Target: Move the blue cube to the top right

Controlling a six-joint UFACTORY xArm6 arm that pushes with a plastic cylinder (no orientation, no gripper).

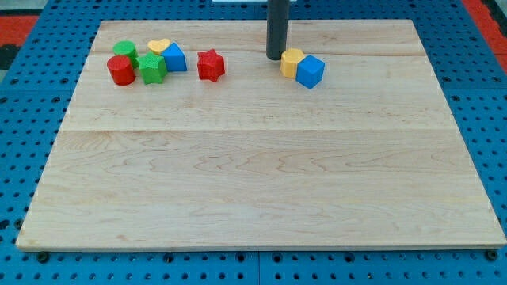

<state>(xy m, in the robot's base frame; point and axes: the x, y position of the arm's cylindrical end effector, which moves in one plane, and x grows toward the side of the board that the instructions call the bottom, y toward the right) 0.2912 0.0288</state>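
Observation:
The blue cube (310,71) lies near the view's top, a little right of centre, touching a yellow block (291,62) on its left. My tip (276,57) stands on the board just left of the yellow block, very close to it. The rod rises straight up out of the view's top edge.
At the view's top left is a cluster: a green block (124,50), a yellow heart (158,46), a second blue block (174,58), a red cylinder (120,70) and a green star-like block (152,69). A red star (210,65) lies right of them. The wooden board (261,174) sits on a blue pegboard.

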